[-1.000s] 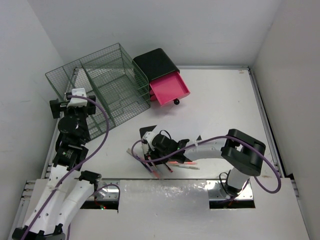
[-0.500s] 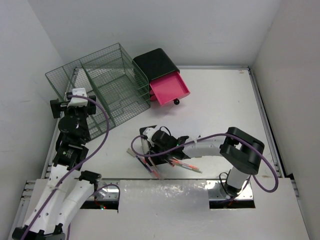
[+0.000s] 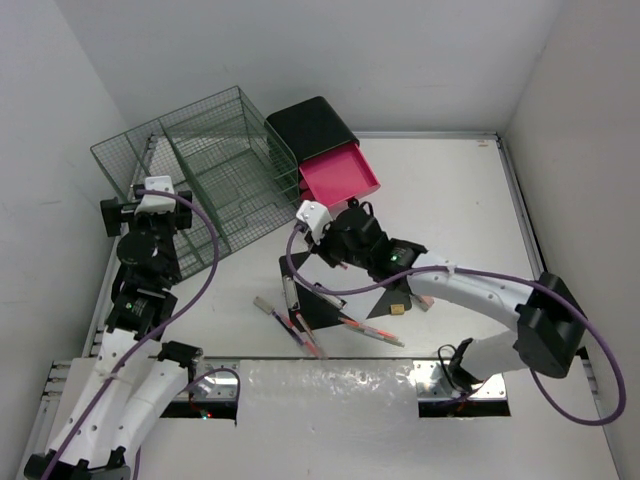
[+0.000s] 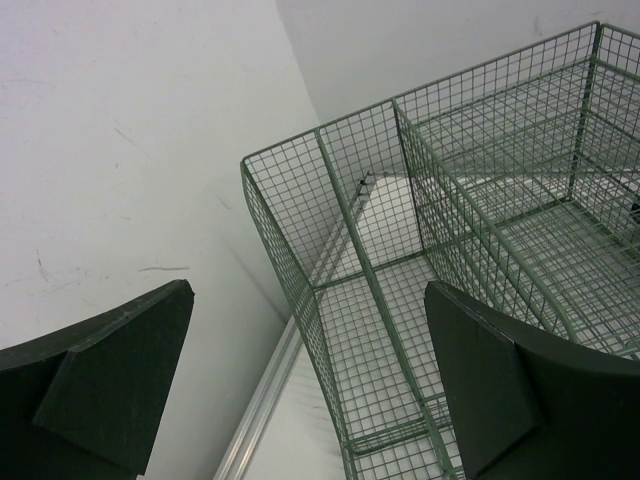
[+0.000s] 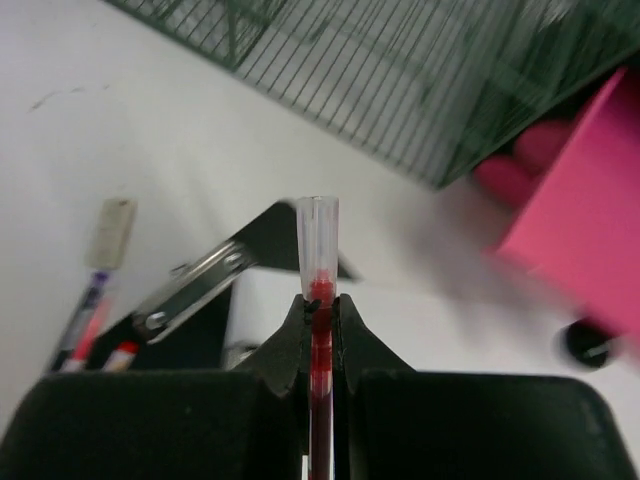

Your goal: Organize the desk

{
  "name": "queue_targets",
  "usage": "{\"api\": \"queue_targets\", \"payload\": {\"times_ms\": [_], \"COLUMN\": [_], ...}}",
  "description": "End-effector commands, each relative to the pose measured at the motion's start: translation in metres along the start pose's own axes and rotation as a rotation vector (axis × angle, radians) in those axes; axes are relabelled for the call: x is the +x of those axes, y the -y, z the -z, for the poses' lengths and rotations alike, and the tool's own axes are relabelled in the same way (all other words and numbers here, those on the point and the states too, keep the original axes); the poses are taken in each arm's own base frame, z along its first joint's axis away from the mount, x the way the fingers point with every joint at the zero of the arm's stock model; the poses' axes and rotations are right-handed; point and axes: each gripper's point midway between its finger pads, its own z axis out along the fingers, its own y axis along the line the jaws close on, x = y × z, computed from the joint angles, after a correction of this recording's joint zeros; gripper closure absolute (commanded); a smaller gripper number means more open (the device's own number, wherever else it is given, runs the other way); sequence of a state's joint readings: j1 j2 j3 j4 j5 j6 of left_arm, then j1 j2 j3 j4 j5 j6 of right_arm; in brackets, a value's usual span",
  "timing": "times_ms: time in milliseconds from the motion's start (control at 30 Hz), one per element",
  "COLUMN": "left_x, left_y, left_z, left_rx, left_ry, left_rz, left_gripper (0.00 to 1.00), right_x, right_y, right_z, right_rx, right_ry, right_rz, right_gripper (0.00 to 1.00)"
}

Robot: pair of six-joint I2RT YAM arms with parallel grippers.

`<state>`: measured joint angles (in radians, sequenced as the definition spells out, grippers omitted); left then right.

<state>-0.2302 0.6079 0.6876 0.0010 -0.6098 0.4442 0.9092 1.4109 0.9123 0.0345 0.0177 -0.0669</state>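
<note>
The right arm (image 3: 470, 290) has swung up from the scattered pens (image 3: 300, 328) toward the pink drawer (image 3: 340, 176). The white desk (image 3: 460, 200) fills the view, a green wire rack (image 3: 200, 170) at its far left. The left claw (image 4: 310, 385) hangs spread wide by the rack. The right claw (image 5: 320, 312) pinches a red pen (image 5: 318, 240); gripped so thinly, it could swivel or slip and miss the drawer.
</note>
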Motion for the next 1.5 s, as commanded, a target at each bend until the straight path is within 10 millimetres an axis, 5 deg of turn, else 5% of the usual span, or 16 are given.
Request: {"api": "queue_targets", "payload": {"times_ms": [0,167,267,300,333,533,833,933,967,1067,1233,1300,1367,1400,1467], "left_x": [-0.007,-0.006,-0.004,-0.003,-0.003,-0.003,0.001,0.002,0.002,0.001,0.0,0.001,-0.001,-0.001,-0.002], "left_y": [-0.002,0.001,0.0,0.0,-0.001,-0.003,0.0,0.001,0.001,0.001,0.001,0.001,-0.001,-0.001,-0.001], "left_z": [0.002,0.001,0.0,0.0,0.0,0.0,-0.003,-0.003,-0.003,-0.003,-0.002,-0.002,-0.001,-0.001,-0.001], "left_rx": [-0.007,-0.005,-0.014,-0.016,-0.018,-0.029,-0.029,-0.029,-0.028,-0.028,-0.024,-0.025,-0.028,-0.029,-0.025], "left_ry": [0.028,0.027,0.024,0.021,0.023,0.021,0.008,0.005,0.005,0.008,0.011,0.01,0.015,0.016,0.019], "left_rz": [0.018,0.018,0.013,0.011,0.011,0.005,-0.008,-0.012,-0.012,-0.01,-0.003,-0.002,0.002,0.003,0.009], "left_gripper": [0.0,0.0,0.0,0.0,0.0,0.0,0.0,0.0,0.0,0.0,0.0,0.0,0.0,0.01,0.0], "right_x": [-0.057,-0.086,-0.098,-0.082,-0.095,-0.079,-0.037,-0.037,-0.042,-0.064,-0.127,-0.13,-0.137,-0.102,-0.091], "right_y": [0.041,0.139,0.163,0.166,0.182,0.218,0.214,0.218,0.219,0.227,0.232,0.226,0.195,0.178,0.138], "right_z": [0.013,0.017,0.0,-0.017,-0.016,-0.059,-0.084,-0.084,-0.081,-0.068,-0.024,-0.011,0.008,0.003,0.01], "right_rx": [0.098,0.246,0.229,0.192,0.216,0.113,0.043,0.054,0.062,0.133,0.258,0.308,0.274,0.256,0.225], "right_ry": [0.141,0.172,0.168,0.117,0.123,0.077,0.024,0.005,0.014,0.059,0.216,0.237,0.269,0.196,0.206], "right_rz": [0.312,0.543,0.691,0.714,0.758,0.715,0.655,0.631,0.626,0.59,0.488,0.277,0.113,0.054,-0.043], "right_gripper": [1.0,1.0,1.0,1.0,1.0,1.0,0.99,0.66,0.51,0.27,0.21,0.21,0.22,0.25,0.33]}}
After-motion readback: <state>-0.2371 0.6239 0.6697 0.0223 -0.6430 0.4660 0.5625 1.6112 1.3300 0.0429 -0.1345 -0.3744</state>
